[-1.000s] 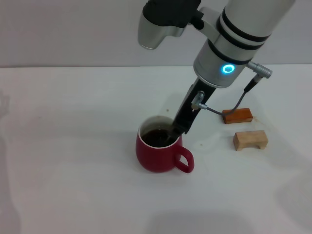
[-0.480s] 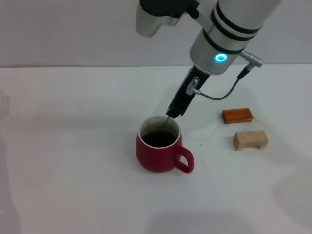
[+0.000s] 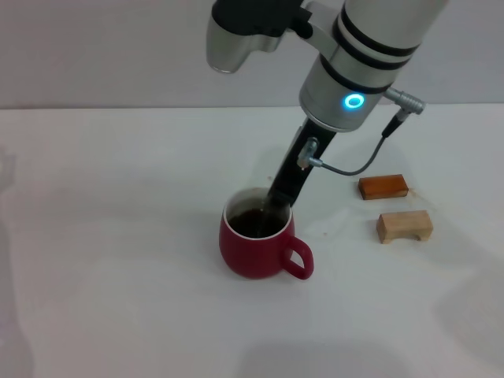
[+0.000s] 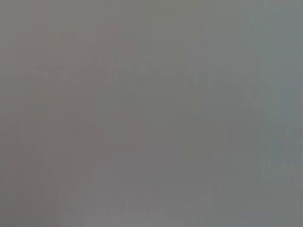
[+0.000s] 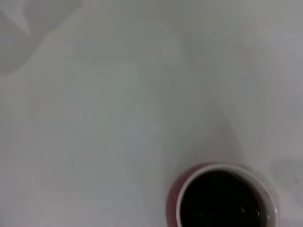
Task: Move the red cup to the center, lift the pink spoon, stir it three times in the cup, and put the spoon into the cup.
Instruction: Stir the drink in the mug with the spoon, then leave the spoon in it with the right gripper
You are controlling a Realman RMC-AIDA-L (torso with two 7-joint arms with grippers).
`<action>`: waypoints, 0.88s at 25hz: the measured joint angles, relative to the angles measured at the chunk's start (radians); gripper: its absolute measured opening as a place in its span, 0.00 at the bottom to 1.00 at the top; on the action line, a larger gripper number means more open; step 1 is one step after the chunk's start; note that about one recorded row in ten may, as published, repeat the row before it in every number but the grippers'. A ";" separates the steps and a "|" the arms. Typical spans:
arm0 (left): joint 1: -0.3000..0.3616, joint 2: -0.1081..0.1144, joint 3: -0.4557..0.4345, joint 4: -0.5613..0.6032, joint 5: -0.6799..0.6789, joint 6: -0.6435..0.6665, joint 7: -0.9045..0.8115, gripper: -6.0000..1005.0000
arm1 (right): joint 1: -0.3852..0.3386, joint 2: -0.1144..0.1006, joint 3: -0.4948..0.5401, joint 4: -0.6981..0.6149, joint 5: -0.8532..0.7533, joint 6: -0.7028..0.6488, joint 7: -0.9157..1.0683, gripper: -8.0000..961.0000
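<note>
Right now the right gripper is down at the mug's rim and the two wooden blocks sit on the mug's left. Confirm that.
Not quite. The right gripper is at the mug rim, but the head view shows both wooden blocks on the mug's right, apart from it.

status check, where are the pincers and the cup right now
Right pincer down at the red cup rim, spoon hidden. Left pincer out of view. Two wooden blocks off to the right, clear.

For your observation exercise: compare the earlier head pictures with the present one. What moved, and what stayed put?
The right gripper rose clear of the rounded dark red ceramic mug, then dipped back to its rim. The mug, the orange-brown block and the pale wooden block stayed put.
</note>
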 joint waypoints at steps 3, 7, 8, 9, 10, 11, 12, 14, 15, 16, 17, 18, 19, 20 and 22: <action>0.001 0.000 0.000 0.000 0.000 0.001 0.000 0.84 | 0.003 0.000 -0.004 -0.002 -0.006 -0.048 0.000 0.16; 0.001 0.000 -0.001 0.000 0.000 0.000 -0.001 0.84 | 0.027 0.000 -0.005 -0.056 -0.044 -0.096 0.000 0.16; 0.001 0.000 0.000 0.000 0.000 0.000 -0.001 0.84 | 0.036 0.000 -0.005 -0.074 -0.051 -0.095 0.000 0.16; 0.002 0.000 0.000 0.000 0.000 0.000 -0.002 0.84 | 0.042 0.000 -0.005 -0.083 -0.056 -0.087 0.000 0.16; 0.002 0.000 0.001 0.000 0.000 0.000 -0.002 0.84 | 0.045 0.000 -0.005 -0.087 -0.058 -0.077 0.000 0.16; 0.002 0.000 0.000 0.000 0.000 0.001 -0.002 0.84 | 0.047 0.000 -0.006 -0.085 -0.058 -0.061 -0.001 0.16; 0.002 0.000 0.000 0.000 0.000 0.002 -0.002 0.84 | 0.047 0.000 -0.007 -0.077 -0.057 -0.045 -0.001 0.16; 0.002 0.000 -0.001 0.000 0.000 0.002 -0.002 0.84 | 0.045 0.003 -0.007 -0.057 -0.051 -0.018 -0.001 0.16; 0.003 0.000 -0.002 0.000 0.000 0.003 -0.002 0.84 | 0.043 0.005 -0.008 -0.046 -0.043 -0.010 -0.001 0.16; 0.004 0.000 -0.003 0.000 0.000 0.004 -0.002 0.84 | 0.042 0.007 -0.008 -0.037 -0.033 -0.007 -0.001 0.16; 0.004 0.000 -0.003 0.000 0.000 0.005 -0.002 0.84 | 0.042 0.008 -0.008 -0.032 -0.020 -0.009 -0.001 0.16; 0.004 0.000 -0.003 0.000 0.000 0.005 -0.002 0.84 | 0.043 0.008 -0.008 -0.029 -0.011 -0.016 -0.001 0.16; 0.005 0.000 -0.004 0.000 0.000 0.005 -0.002 0.84 | 0.045 0.008 -0.008 -0.029 -0.007 -0.027 -0.001 0.16; 0.005 0.000 -0.003 0.000 0.000 0.006 -0.002 0.84 | 0.048 0.008 -0.009 -0.030 -0.006 -0.042 -0.001 0.16; 0.006 0.000 -0.002 0.000 0.000 0.007 -0.002 0.84 | 0.052 0.007 -0.014 -0.041 -0.017 -0.071 -0.001 0.16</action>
